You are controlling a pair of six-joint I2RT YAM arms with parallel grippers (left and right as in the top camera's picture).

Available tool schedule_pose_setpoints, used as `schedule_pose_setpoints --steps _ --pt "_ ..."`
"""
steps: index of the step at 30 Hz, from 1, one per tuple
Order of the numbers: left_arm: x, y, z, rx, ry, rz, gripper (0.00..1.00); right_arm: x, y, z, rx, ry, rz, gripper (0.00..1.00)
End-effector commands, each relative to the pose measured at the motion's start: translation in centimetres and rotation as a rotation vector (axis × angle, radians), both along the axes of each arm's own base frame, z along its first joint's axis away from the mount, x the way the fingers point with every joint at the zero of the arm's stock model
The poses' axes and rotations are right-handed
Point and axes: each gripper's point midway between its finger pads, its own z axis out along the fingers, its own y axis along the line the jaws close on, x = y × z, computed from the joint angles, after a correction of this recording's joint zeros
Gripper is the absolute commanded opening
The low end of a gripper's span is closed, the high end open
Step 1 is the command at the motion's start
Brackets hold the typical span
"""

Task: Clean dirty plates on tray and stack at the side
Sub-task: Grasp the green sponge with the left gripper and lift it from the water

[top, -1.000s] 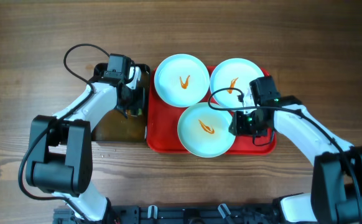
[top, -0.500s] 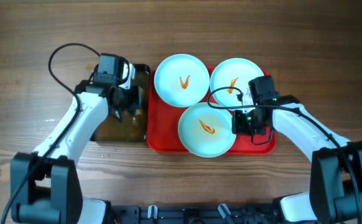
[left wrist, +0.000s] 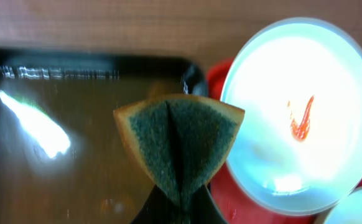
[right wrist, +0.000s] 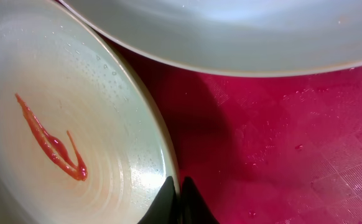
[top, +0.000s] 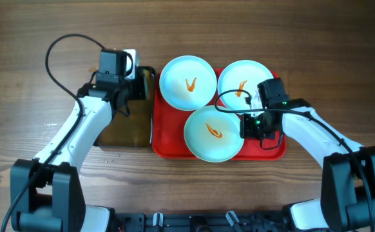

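Observation:
Three pale blue-white plates with orange sauce squiggles lie on the red tray [top: 268, 149]: back left plate [top: 187, 81], back right plate [top: 244, 78], front plate [top: 213, 133]. My right gripper [top: 245, 125] is shut on the front plate's right rim; in the right wrist view the jaws [right wrist: 180, 200] pinch that rim [right wrist: 162, 149]. My left gripper [top: 133, 89] is shut on a folded green and yellow sponge [left wrist: 178, 143], held above the black tray, just left of the back left plate [left wrist: 299, 106].
A black tray [top: 124, 125] of brownish water stands left of the red tray; it also shows in the left wrist view [left wrist: 56, 149]. Wooden table [top: 342, 51] lies all around. A black cable [top: 62, 45] loops behind the left arm.
My left gripper has risen out of the brown water with the sponge and shifted toward the back of the black tray. The right gripper and plates have not moved.

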Motion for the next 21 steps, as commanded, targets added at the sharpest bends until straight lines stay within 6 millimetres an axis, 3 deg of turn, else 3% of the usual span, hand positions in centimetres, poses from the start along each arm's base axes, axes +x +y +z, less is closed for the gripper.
schedule_pose_setpoints --steps 1,6,13,17,21 --pt "2.4 -0.5 3.1 -0.023 -0.152 0.005 0.04 0.0 0.4 -0.1 0.016 0.007 0.004 0.04" --pt "4.4 -0.5 6.5 -0.029 -0.307 0.017 0.04 0.2 0.4 -0.1 0.017 -0.002 0.005 0.04" --pt "3.9 0.2 12.0 -0.033 -0.446 0.043 0.04 0.3 0.4 -0.1 0.017 -0.004 0.005 0.04" --pt "3.5 0.3 13.7 -0.041 -0.484 0.044 0.04 0.3 0.4 -0.1 0.017 -0.004 0.005 0.04" --pt "3.4 0.3 14.0 -0.042 -0.491 0.044 0.04 0.3 0.4 -0.1 0.017 -0.004 0.005 0.05"
